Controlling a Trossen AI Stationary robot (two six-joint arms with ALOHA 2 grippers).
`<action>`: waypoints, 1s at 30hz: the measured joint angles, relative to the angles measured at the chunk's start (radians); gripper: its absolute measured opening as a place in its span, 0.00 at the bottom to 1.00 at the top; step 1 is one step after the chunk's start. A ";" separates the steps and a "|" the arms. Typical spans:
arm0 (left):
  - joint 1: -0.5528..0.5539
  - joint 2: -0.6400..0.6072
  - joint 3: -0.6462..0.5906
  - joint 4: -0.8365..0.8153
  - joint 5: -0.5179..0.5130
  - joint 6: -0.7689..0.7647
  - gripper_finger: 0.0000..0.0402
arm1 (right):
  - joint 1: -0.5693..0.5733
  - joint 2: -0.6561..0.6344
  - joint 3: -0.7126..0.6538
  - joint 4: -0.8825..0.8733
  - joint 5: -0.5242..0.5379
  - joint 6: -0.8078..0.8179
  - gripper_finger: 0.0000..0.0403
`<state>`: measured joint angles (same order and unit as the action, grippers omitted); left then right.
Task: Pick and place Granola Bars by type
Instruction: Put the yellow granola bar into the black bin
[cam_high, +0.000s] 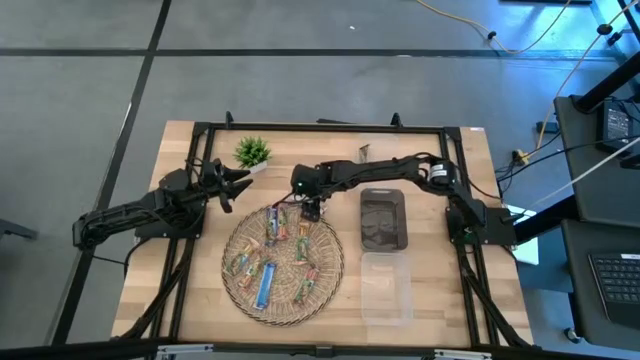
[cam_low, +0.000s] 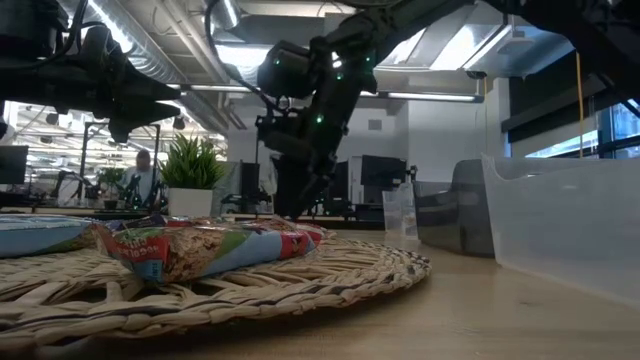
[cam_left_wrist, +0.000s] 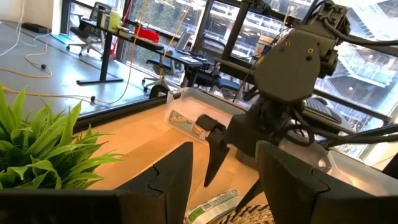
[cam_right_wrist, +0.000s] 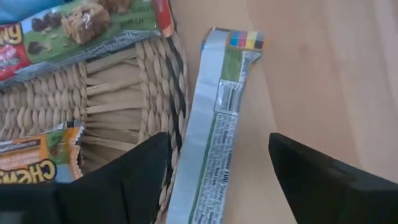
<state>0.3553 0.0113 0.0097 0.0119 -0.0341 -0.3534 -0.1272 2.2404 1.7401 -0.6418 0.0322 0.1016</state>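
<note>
Looking straight down, the wicker tray (cam_high: 335, 262) is holding most of the Granola Bars (cam_high: 268, 262), while the dark bin (cam_high: 384, 219) and clear bin (cam_high: 385, 288) are sitting to its right. The right gripper (cam_high: 313, 210) is hovering at the tray's far rim; the left gripper (cam_high: 238, 187) is waiting by the potted plant (cam_high: 252, 152), fingers parted and empty. Peering along the table, a bar (cam_low: 215, 248) is lying on the weave. Showing what others hide, the right wrist view is catching the right jaws spread wide over a silver-green bar (cam_right_wrist: 214, 124) — lying half off the rim.

On the pale wood worktop (cam_high: 150, 290), the tan woven mat (cam_high: 330, 265) carries green, red and orange Granola Bars (cam_high: 274, 228), one bright blue bar (cam_high: 265, 284), beside a green plant (cam_high: 252, 152).
</note>
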 joint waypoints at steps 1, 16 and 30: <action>0.000 0.000 0.000 0.000 0.000 0.000 0.42 | 0.000 0.003 0.000 -0.001 0.000 0.002 0.70; 0.000 0.000 0.000 0.000 0.000 0.000 0.42 | -0.014 0.032 -0.001 -0.015 -0.015 0.019 0.52; 0.000 0.000 0.000 0.000 0.001 -0.001 0.42 | -0.023 0.052 0.002 -0.031 -0.029 0.026 0.42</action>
<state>0.3553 0.0113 0.0097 0.0120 -0.0334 -0.3542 -0.1507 2.2929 1.7416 -0.6732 0.0036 0.1277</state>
